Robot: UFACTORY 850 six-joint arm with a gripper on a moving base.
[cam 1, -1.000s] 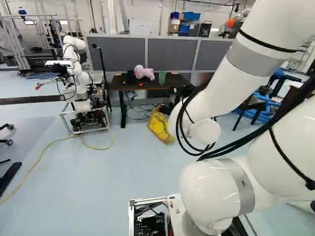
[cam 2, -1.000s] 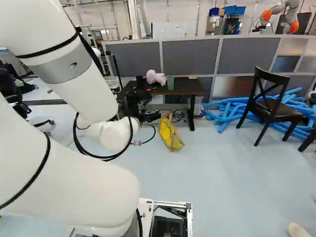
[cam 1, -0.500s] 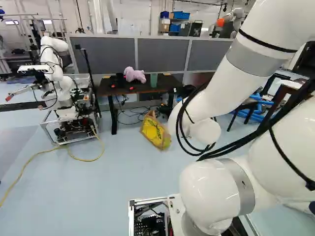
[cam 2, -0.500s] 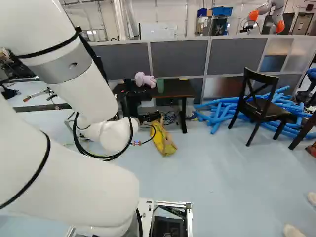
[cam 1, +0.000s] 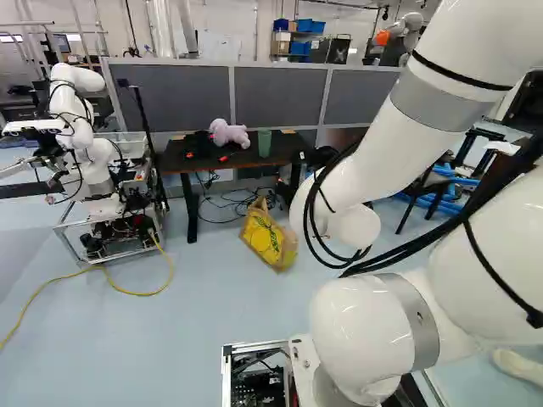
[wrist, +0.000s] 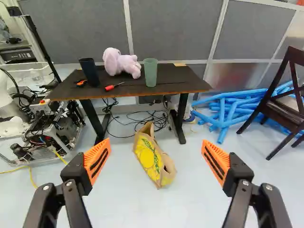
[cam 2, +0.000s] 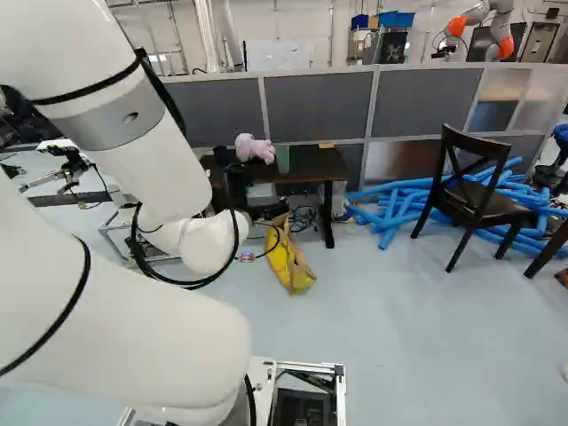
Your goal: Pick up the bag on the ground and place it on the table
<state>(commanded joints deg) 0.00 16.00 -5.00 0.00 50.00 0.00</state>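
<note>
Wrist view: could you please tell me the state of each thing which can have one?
End effector: open, gripping nothing
Bag: on the floor, not gripped
Table: standing, with things on top
Dark cup: upright
Green cup: upright
Plush toy: resting on the table
Red screwdriver: lying flat
Chair: upright
Blue tubes: heaped loosely
</note>
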